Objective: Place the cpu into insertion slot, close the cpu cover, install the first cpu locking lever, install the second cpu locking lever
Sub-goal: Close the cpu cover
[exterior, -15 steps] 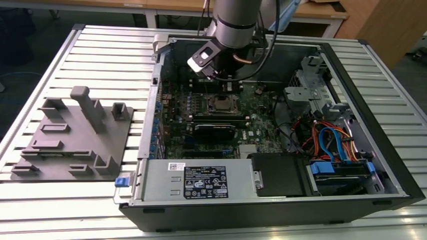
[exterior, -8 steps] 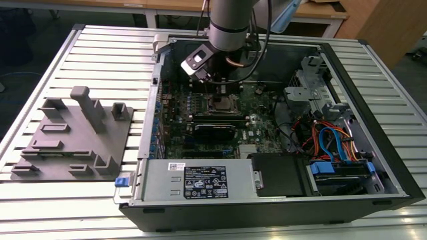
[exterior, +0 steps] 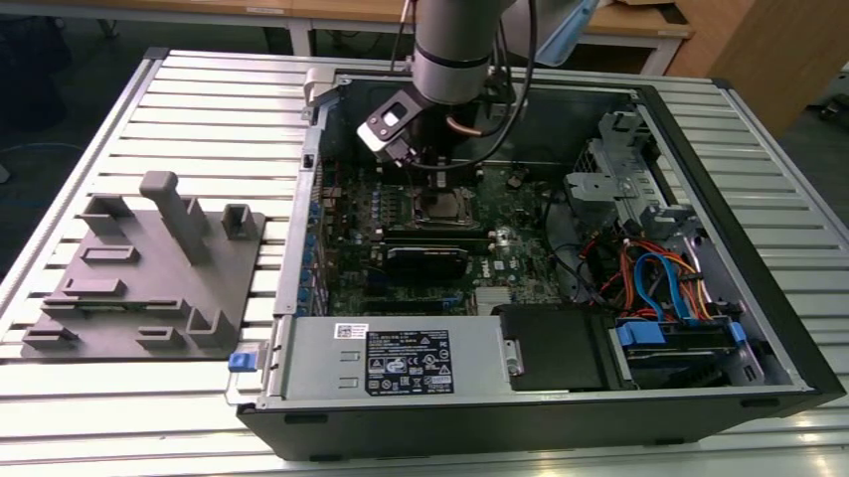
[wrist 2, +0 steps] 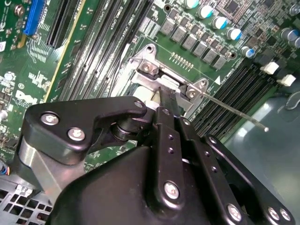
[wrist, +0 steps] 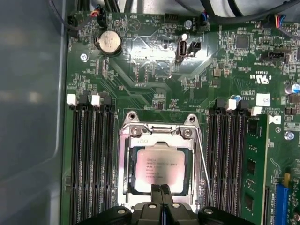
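Cpu (wrist: 158, 171) sat seated, cpu cover (wrist: 140, 140) down. Gripper (wrist: 161, 190), fingers together, touched its edge. Locking lever (wrist: 201, 164) stood free; probably wanted hooking down.

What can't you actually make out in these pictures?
- First wrist view: the gripper hides the edge of the cpu cover beneath it and one end of the thin lever.
- Second wrist view: the gripper's black body blocks most of the cover.
- Exterior view: too small to tell whether the gripper touches the cover.
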